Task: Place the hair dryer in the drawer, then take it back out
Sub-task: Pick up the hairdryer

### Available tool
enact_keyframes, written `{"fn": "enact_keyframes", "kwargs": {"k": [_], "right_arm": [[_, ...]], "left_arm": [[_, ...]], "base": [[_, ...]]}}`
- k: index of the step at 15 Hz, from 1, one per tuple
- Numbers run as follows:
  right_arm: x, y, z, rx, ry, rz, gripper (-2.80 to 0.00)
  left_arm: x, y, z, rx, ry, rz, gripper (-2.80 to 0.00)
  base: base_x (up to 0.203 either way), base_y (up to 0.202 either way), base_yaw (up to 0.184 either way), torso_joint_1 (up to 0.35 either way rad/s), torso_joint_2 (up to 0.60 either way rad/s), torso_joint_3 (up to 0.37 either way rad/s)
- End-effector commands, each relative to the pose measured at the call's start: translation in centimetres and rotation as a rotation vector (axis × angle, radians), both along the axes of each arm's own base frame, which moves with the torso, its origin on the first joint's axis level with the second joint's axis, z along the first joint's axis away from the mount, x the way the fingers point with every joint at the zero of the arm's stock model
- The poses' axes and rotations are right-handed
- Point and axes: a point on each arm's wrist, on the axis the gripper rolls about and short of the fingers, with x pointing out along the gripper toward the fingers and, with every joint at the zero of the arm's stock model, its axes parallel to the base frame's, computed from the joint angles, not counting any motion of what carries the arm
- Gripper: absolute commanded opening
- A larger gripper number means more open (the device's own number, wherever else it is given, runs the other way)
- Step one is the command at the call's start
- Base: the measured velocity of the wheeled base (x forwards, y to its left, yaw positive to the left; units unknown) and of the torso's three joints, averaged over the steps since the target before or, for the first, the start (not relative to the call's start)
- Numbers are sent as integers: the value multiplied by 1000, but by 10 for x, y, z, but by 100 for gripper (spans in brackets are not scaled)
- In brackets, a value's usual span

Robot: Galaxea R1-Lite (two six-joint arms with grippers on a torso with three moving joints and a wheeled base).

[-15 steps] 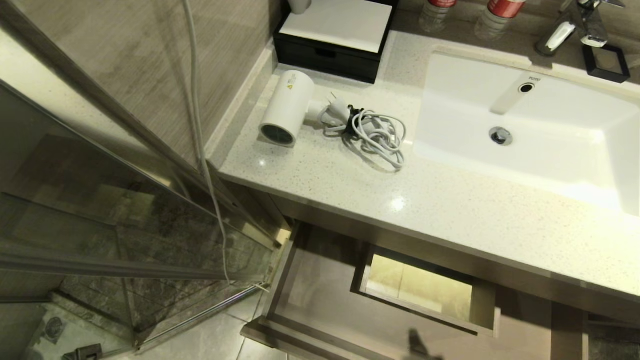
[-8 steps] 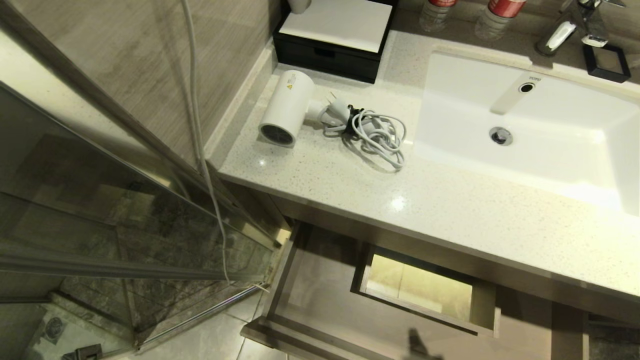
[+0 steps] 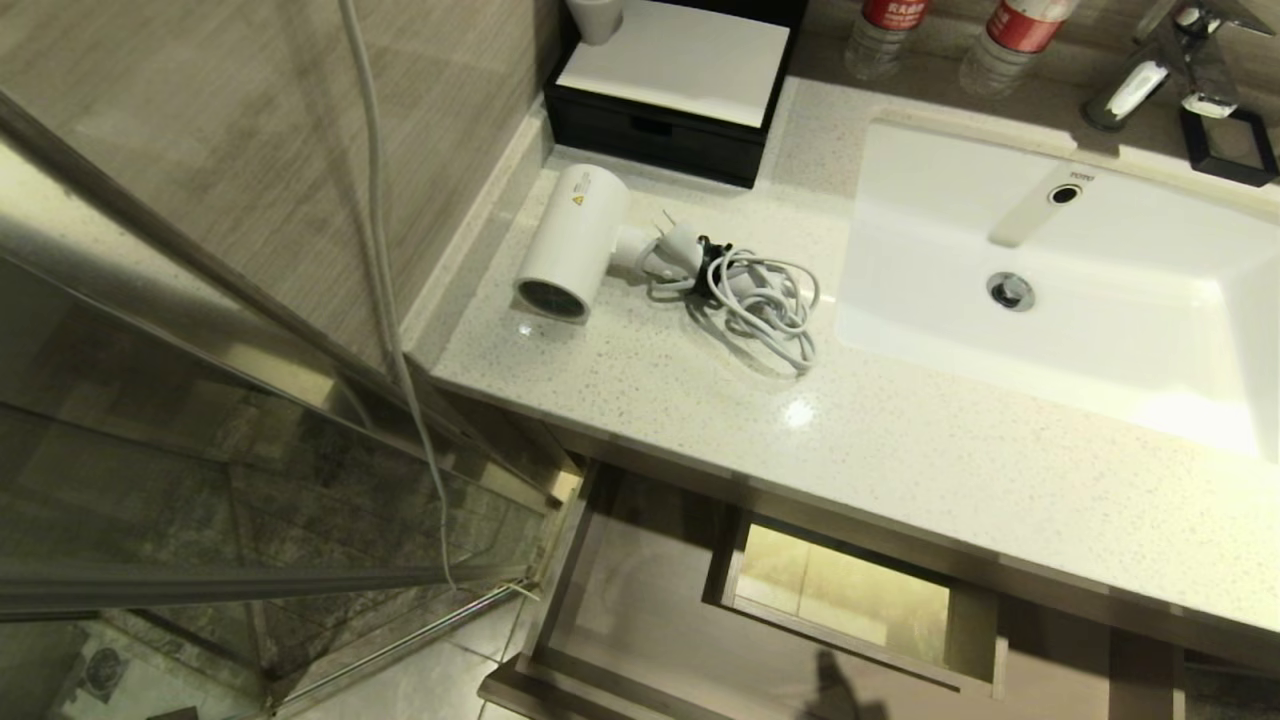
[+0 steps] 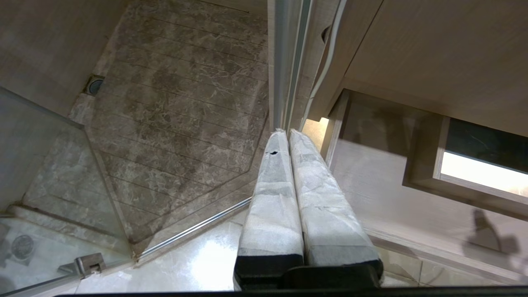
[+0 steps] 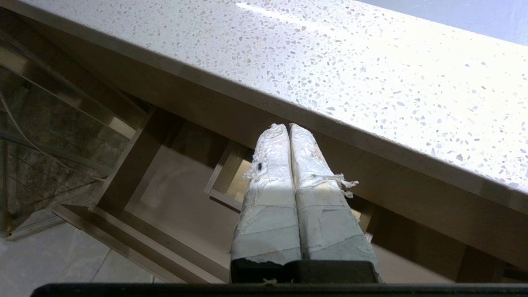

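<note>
The white hair dryer (image 3: 570, 242) lies on the speckled counter (image 3: 900, 440) near the left wall, grey grille end toward me, its bundled white cord (image 3: 755, 300) beside it. Below the counter's front edge the wood-grain drawer (image 3: 640, 610) stands pulled open, with a boxed cutout (image 3: 850, 595) inside and nothing else in it. Neither arm shows in the head view. My left gripper (image 4: 287, 131) hangs shut and empty by the drawer's (image 4: 371, 181) left corner, above the floor. My right gripper (image 5: 288, 126) is shut and empty, low before the counter's edge (image 5: 330, 119), over the open drawer (image 5: 181, 198).
A white sink (image 3: 1060, 290) fills the counter's right side, with a tap (image 3: 1150, 70) and two bottles (image 3: 890, 30) behind it. A black box with a white top (image 3: 670, 90) stands behind the dryer. A glass shower door (image 3: 200, 450) and a hanging cable (image 3: 390, 300) are at the left.
The whole head view has shifted: counter, dryer and drawer sit slightly lower in the picture, so the camera moved. The dryer and drawer themselves have not moved.
</note>
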Motion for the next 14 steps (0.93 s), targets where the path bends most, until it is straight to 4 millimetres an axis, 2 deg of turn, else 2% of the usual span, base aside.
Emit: {"fn": "enact_keyframes", "kwargs": {"k": [1,4,7,9,11,13,14], "right_arm": [[0,0,-12,2,-1,1,-280],[0,0,-11,-57,-13,5,-280],[-1,0,-7,-36,-26,4,-280],[-16,-1,24,-26,-80,59,-280],[-55,-5,74,-9,-164,128,-280],[-98,-9,110,2,-194,207,-280],[-111,-10,126,1,-167,256,-280]], "left_arm": [[0,0,0,0,0,1,-280],[0,0,0,0,2,1,-280],[0,0,0,0,2,1,-280],[0,0,0,0,2,1,-280],[0,0,0,0,2,-1,-280],[0,0,0,0,2,1,-280],[0,0,0,0,2,1,-280]], "base": [[0,0,0,0,0,0],[0,0,0,0,0,0],[0,0,0,0,0,0],[0,0,0,0,0,0],[0,0,0,0,0,0],[0,0,0,0,0,0],[0,0,0,0,0,0]]}}
